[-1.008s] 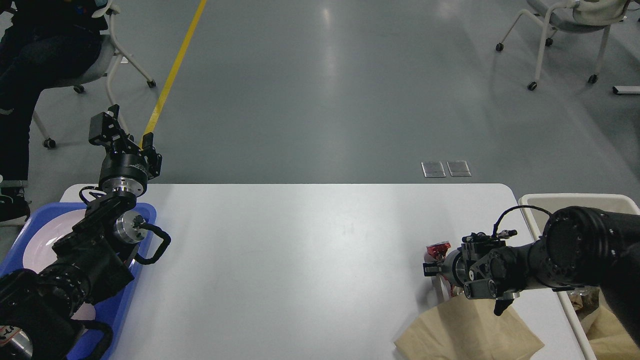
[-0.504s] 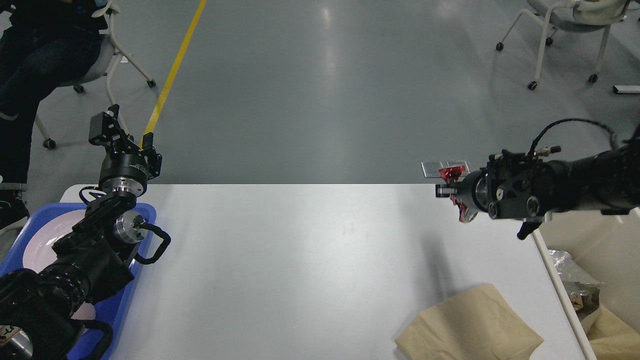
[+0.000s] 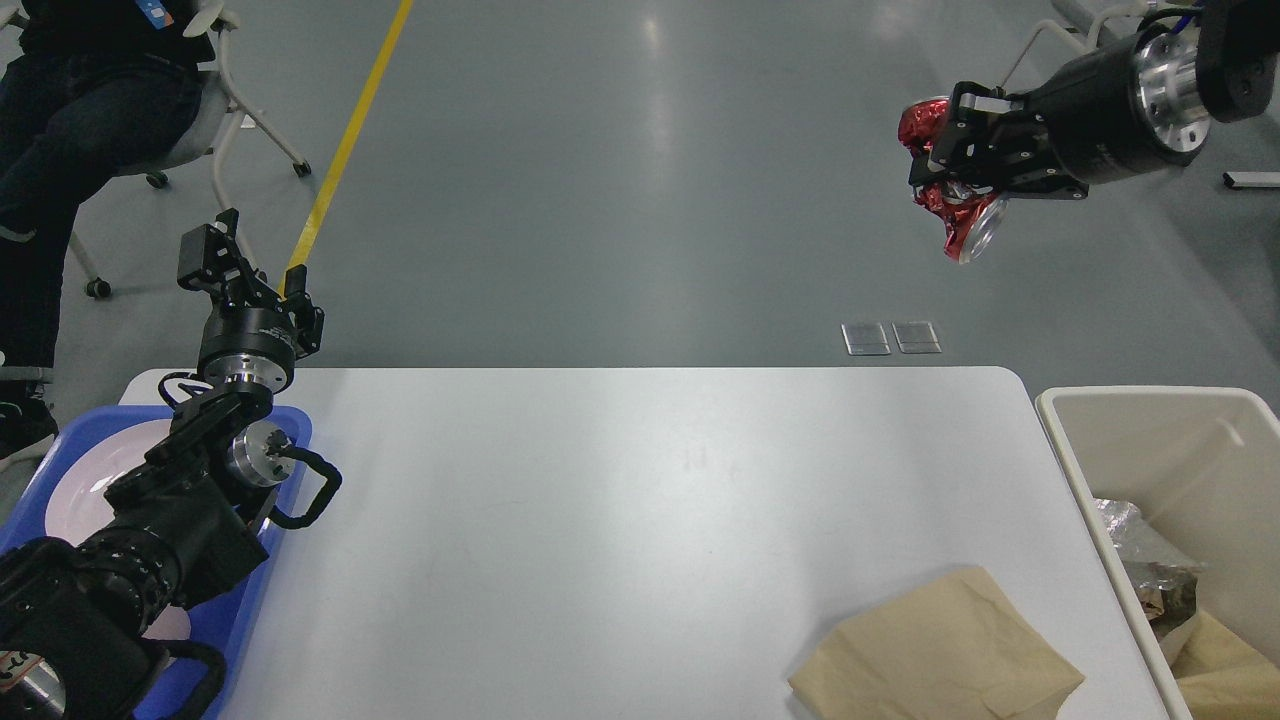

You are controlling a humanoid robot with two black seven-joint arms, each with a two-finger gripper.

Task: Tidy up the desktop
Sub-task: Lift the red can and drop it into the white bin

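White desktop (image 3: pixel 620 520) across lower frame; brown paper (image 3: pixel 935 650) lower right, blue tray (image 3: pixel 285 430) at left edge.

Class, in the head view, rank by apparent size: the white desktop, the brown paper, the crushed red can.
1. Desktop, clearly largest.
2. Brown paper.
3. Crushed red can, smallest; it is raised in the right tool, so distance from the camera may distort it.

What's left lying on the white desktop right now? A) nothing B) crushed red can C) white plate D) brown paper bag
D: only the brown paper bag lies on the desktop, at its near right; the crushed red can is up in the right gripper, and the plate sits in the blue tray.
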